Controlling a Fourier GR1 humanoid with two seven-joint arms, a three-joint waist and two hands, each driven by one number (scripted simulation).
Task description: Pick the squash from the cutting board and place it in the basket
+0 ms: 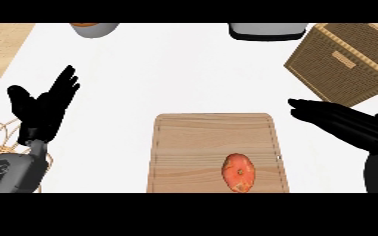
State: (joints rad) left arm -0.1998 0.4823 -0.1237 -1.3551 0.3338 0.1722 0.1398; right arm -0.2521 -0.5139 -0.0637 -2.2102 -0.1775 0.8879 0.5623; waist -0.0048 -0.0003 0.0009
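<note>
Fingers straight on both our hands: left hand [43, 107], right hand [341, 121] just beside the wicker basket [338, 60]; orange oval squash [239, 172] lies on the cutting board [199, 145]

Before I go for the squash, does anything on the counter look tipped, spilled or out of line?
Nothing spilled or tipped. The squash lies whole on the cutting board, toward its near right. The one thing askew is the wicker basket at far right, turned at an angle to the board. Both hands are open, holding nothing.
</note>
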